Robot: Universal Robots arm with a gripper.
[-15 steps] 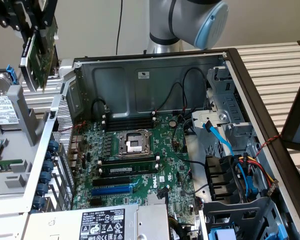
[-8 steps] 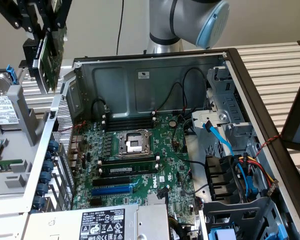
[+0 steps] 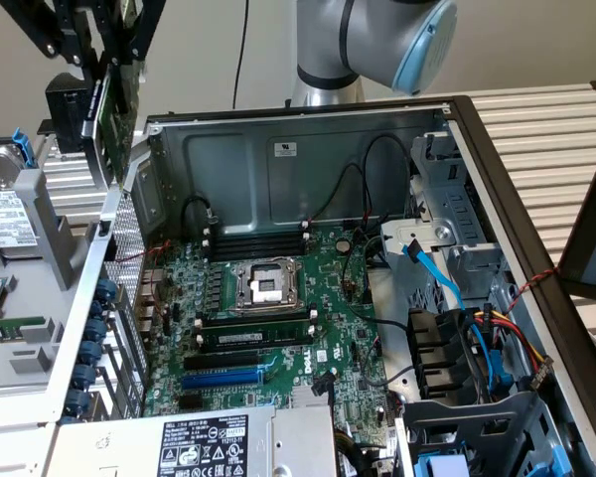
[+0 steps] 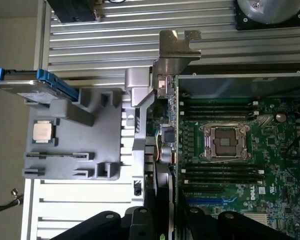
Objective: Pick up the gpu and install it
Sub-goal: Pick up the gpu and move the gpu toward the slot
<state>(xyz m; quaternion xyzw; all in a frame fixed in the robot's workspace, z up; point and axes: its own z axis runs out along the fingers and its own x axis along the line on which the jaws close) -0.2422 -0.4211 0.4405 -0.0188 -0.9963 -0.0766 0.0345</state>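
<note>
The gpu (image 3: 107, 111) hangs in the air at the exterior view's upper left, above and outside the open computer case (image 3: 278, 149), green board vertical with a black shroud on one face. My gripper (image 3: 91, 45) is shut on it from above. In the wrist view the gpu (image 4: 166, 142) shows edge-on between my black fingers (image 4: 140, 220), its silver bracket (image 4: 176, 52) pointing away from them, over the case's wall. The green motherboard (image 3: 308, 298) lies in the case with a blue slot (image 3: 223, 378) and black slots beside it.
A grey parts holder (image 4: 80, 145) beside the case carries a processor chip (image 4: 44, 132) and a hard drive (image 4: 25, 85). Inside the case are memory sticks (image 3: 258, 238), the open processor socket (image 3: 265, 286), a power supply (image 3: 199, 442), drive bays and loose cables (image 3: 477, 338). The arm's base (image 3: 377, 40) stands behind.
</note>
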